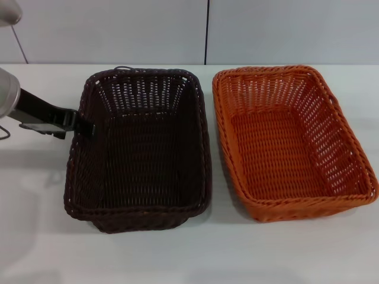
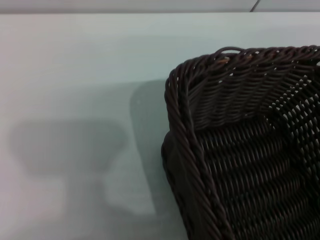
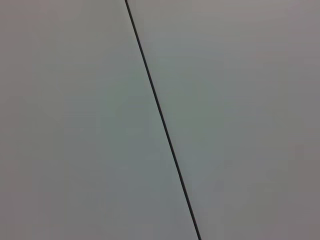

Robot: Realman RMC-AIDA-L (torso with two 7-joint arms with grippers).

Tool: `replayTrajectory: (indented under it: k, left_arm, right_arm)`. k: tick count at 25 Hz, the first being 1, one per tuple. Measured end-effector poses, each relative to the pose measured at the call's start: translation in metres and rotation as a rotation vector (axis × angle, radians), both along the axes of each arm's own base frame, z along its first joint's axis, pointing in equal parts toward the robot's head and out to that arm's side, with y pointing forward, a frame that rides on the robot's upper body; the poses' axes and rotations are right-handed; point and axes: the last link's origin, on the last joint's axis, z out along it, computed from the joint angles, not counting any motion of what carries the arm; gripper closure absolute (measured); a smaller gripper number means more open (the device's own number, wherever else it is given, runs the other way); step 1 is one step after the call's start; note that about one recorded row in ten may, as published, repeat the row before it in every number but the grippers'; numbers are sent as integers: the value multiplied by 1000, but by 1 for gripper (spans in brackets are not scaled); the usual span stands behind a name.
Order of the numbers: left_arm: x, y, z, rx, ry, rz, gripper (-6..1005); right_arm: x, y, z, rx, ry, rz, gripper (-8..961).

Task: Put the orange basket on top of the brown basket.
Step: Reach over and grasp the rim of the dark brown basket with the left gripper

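Observation:
The brown basket (image 1: pixel 142 148) stands on the white table, left of centre in the head view. The orange basket (image 1: pixel 290 142) stands beside it on the right, a narrow gap between them. Both are empty. My left gripper (image 1: pixel 84 126) reaches in from the left and is at the brown basket's left rim, near its far corner. The left wrist view shows that corner of the brown basket (image 2: pixel 240 150) close up, with none of my fingers in it. My right gripper is out of view; its wrist view shows only a pale wall with a dark seam.
The white table (image 1: pixel 35 236) stretches to the left of and in front of the baskets. A grey wall with a vertical seam (image 1: pixel 206 32) stands behind the table.

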Motion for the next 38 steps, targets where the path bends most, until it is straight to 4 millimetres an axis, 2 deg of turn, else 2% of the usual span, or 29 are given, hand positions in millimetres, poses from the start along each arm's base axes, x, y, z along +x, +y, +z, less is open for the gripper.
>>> replayTrajectory:
  k: [2, 12, 21, 31, 38]
  left_arm:
    - [-3, -1, -4, 0, -7, 6, 271]
    - [-14, -2, -26, -38, -25, 42, 282]
    - [-12, 4, -22, 0, -30, 25, 314]
    - [-12, 5, -19, 4, -25, 22, 767]
    - [-3, 6, -15, 3, -28, -35, 781]
  right_arm:
    - [0, 0, 1, 1, -2, 2, 257]
    - [1, -1, 1, 2, -3, -1, 257]
    - [3, -2, 2, 6, 1, -10, 257]
    - [7, -5, 6, 23, 5, -22, 256]
    - [7, -4, 11, 38, 3, -19, 256]
